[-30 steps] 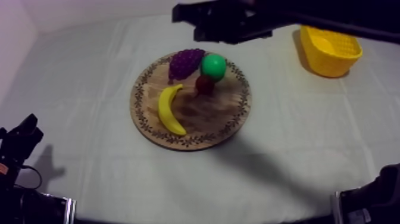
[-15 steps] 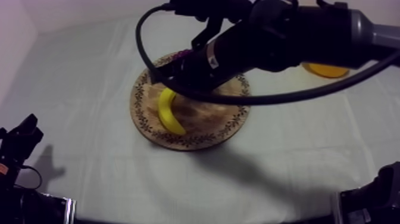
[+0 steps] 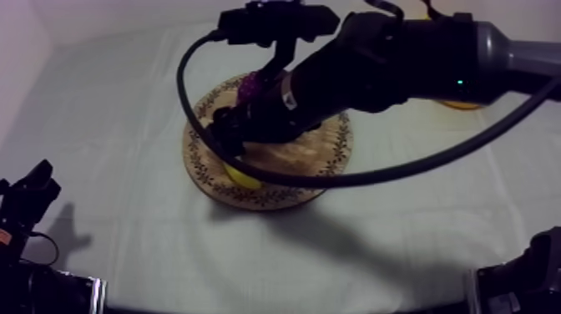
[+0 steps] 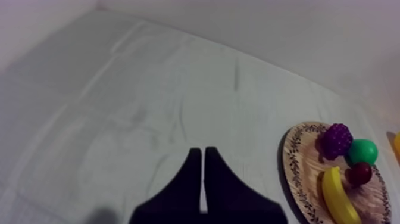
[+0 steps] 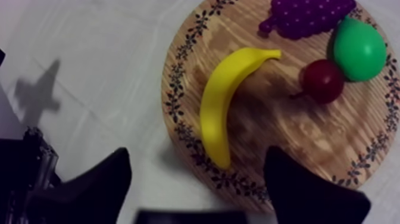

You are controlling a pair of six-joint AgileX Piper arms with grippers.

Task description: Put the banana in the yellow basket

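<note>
Over the board's near rim: right gripper hovers, fingers spread wide, nothing between them.
Banana: banana lies flat on the round wooden board, just ahead of the gap between the fingers. Its long axis runs away from the gripper and its near tip is close to the rim.
Neighbours: small red fruit, pear and bunch of grapes lie beyond the banana, all apart from it.
Step, judged: lining up the pick, no contact yet.
Doing it well: centre over the banana's thick middle, fingers across its width. Descend straight and close there so it cannot pivot. Keep the finger on the red fruit's side clear of it.
Basket: yellow basket is well apart, behind the arm. Lift clear before carrying.
Left gripper: left gripper has its fingers pressed together on nothing, well apart from the board.
</note>
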